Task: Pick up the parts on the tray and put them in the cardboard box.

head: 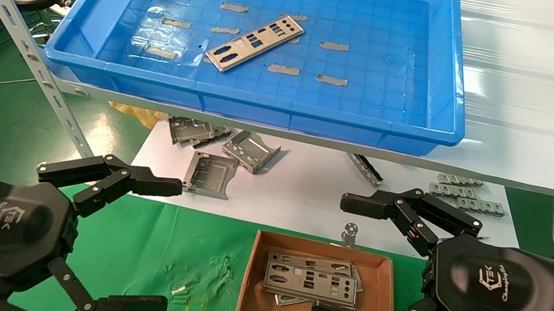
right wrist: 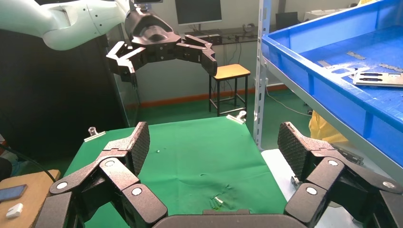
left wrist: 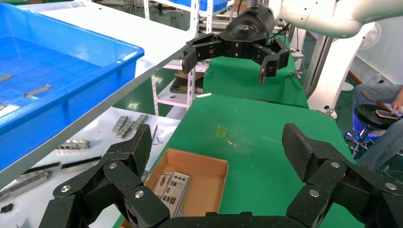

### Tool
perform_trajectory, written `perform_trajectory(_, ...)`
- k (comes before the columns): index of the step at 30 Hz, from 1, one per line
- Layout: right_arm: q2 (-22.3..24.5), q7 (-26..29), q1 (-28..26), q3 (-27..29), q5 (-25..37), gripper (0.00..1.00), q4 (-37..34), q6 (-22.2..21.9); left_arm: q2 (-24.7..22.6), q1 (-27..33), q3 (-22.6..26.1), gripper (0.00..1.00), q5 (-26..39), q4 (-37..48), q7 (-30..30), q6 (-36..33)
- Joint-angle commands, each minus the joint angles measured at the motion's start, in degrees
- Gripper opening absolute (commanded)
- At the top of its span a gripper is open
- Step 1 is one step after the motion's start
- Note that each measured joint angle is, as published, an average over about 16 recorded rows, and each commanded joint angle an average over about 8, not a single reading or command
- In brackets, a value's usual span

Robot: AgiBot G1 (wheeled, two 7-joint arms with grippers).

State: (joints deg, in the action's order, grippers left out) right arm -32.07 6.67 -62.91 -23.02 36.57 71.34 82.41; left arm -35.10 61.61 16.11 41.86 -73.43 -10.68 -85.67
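One silver-grey plate [head: 255, 42] with port cutouts lies at an angle in the middle of the blue tray [head: 384, 29] on the shelf; it also shows in the right wrist view [right wrist: 380, 78]. The cardboard box [head: 320, 250] sits on the green cloth below and holds a few stacked plates [head: 310, 281], also seen in the left wrist view [left wrist: 173, 187]. My left gripper [head: 170, 245] is open and empty to the left of the box. My right gripper [head: 330, 256] is open and empty, its lower finger over the box's right part.
Folded grey brackets [head: 250, 150] and toothed strips [head: 461, 193] lie on a white sheet under the shelf. A slanted shelf upright [head: 25, 41] stands at the left. A metal clip [head: 350, 233] sits behind the box. Grey tape strips dot the tray floor.
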Motion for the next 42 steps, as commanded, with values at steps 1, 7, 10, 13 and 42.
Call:
perform_trajectory(1, 0.00, 0.00, 0.00, 0.00, 0.00, 1.00, 0.00, 0.00, 0.00, 0.00, 0.00, 1.00, 0.00, 0.00, 0.00, 0.00)
perform_trajectory(7, 0.00, 0.00, 0.00, 0.00, 0.00, 1.00, 0.00, 0.00, 0.00, 0.00, 0.00, 1.00, 0.00, 0.00, 0.00, 0.00)
perform_trajectory(10, 0.00, 0.00, 0.00, 0.00, 0.00, 1.00, 0.00, 0.00, 0.00, 0.00, 0.00, 1.00, 0.00, 0.00, 0.00, 0.00)
perform_trajectory(13, 0.00, 0.00, 0.00, 0.00, 0.00, 1.00, 0.00, 0.00, 0.00, 0.00, 0.00, 1.00, 0.00, 0.00, 0.00, 0.00)
perform_trajectory(42, 0.00, 0.00, 0.00, 0.00, 0.00, 1.00, 0.00, 0.00, 0.00, 0.00, 0.00, 1.00, 0.00, 0.00, 0.00, 0.00)
